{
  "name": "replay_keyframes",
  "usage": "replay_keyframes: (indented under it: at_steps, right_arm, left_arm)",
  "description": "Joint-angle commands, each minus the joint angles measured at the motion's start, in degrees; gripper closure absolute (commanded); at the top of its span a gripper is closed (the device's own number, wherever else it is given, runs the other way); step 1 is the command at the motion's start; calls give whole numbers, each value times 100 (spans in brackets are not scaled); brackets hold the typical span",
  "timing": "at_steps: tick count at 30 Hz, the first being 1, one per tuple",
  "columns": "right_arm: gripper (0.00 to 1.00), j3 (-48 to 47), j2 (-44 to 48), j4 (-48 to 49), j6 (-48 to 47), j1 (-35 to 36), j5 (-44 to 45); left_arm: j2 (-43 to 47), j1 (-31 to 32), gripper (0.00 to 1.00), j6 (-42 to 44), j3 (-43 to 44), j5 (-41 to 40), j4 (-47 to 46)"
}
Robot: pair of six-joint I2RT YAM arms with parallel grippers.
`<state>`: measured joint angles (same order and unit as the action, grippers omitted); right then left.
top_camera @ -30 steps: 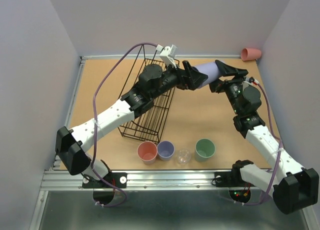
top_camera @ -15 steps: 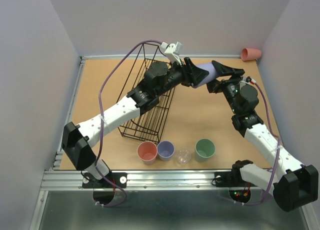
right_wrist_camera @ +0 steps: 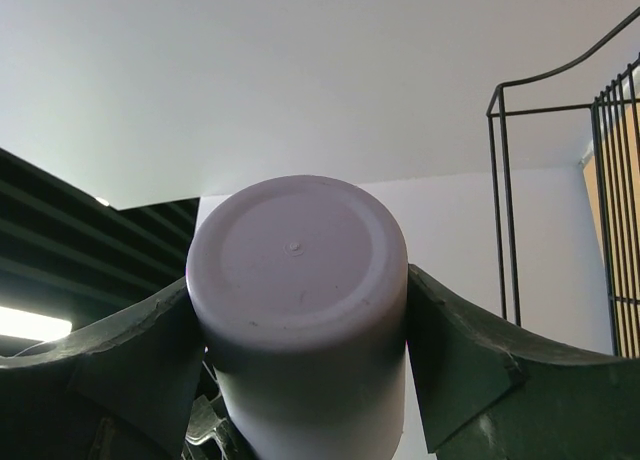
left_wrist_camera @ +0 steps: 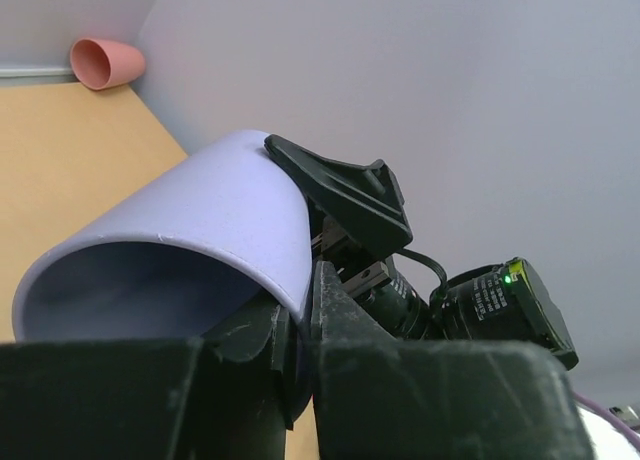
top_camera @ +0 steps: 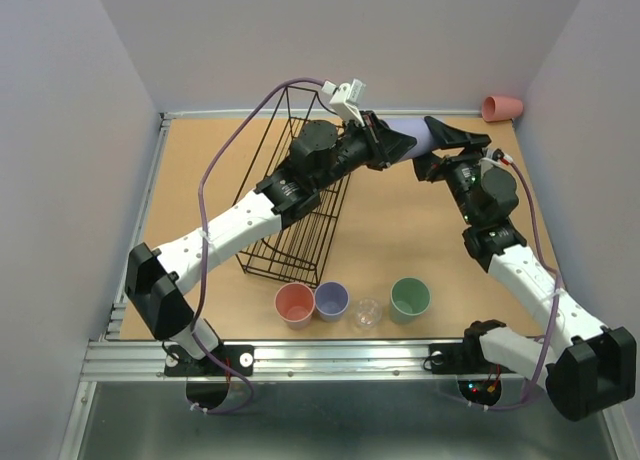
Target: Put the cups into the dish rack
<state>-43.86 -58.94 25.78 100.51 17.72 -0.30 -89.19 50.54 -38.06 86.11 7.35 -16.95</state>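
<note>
Our left tool (top_camera: 383, 146) and right tool (top_camera: 440, 152) both clench one purple cup (top_camera: 408, 140) in mid-air.
The left pinches its rim, the right squeezes its sides near the base; it lies sideways between them. The dish rack (top_camera: 300, 235) sits under and behind the left tool. Nearer us than either tool stand a pink cup (top_camera: 295, 304), a second purple cup (top_camera: 332, 300), a clear cup (top_camera: 368, 313) and a green cup (top_camera: 410, 297); another pink cup (top_camera: 501, 107) lies beyond the right tool.
</note>
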Motion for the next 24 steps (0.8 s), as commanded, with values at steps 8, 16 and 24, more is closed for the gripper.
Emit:
replay_keyframes:
  at_steps: [8,16,24]
  right_arm:
    - [94,-1133,-443,-186,-1252,109,-1333]
    - [100,-1845,-689,-961,-2580,109,-1052]
    - [99,-2574,-1532,-1075,-3370,109,-902]
  left_arm:
    - [481,-106,100,563,-120,-269,-274]
    - [999,-194,18,686,-716,-682,402]
    - [2439,-212,11,511,-2000,-1517,1000]
